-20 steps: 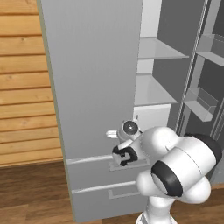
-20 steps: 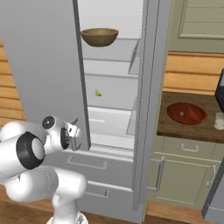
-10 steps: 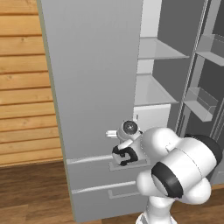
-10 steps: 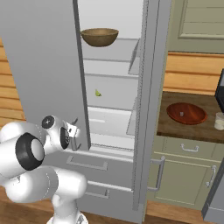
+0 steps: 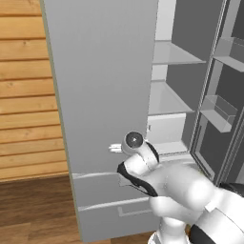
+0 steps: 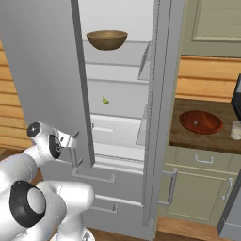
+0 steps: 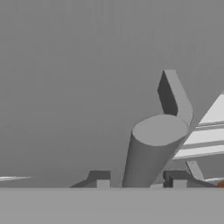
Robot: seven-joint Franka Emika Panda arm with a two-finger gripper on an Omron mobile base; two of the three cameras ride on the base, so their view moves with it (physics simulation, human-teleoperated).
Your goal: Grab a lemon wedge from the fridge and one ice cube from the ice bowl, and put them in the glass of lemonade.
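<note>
**Jaws on the fridge door handle**

My gripper (image 7: 139, 184) sat at the upper end of the handle (image 7: 151, 148) of the fridge's (image 5: 105, 95) left door. In the hand view, the grey bar rose from between my two fingertips (image 7: 102, 180) toward 12 o'clock; the jaws stood open around the bar, one tip on each side. In the right base view my gripper (image 6: 71, 140) lay at the door's (image 6: 47, 75) lower edge, at about 8 o'clock in the frame.

The left door stood swung open, baring the shelves. The lemon wedge (image 6: 106, 100) lay on the middle shelf, toward its back, well apart from my hand. A tan bowl (image 6: 107, 39) stood on the shelf above, at 12 o'clock from the wedge. On the counter (image 6: 188, 141), at 3 o'clock from the fridge, rested the ice bowl (image 6: 201, 122), with the glass (image 6: 236, 130) just beside it at the frame's right edge. The ice cube showed small and pale in the ice bowl.
</note>
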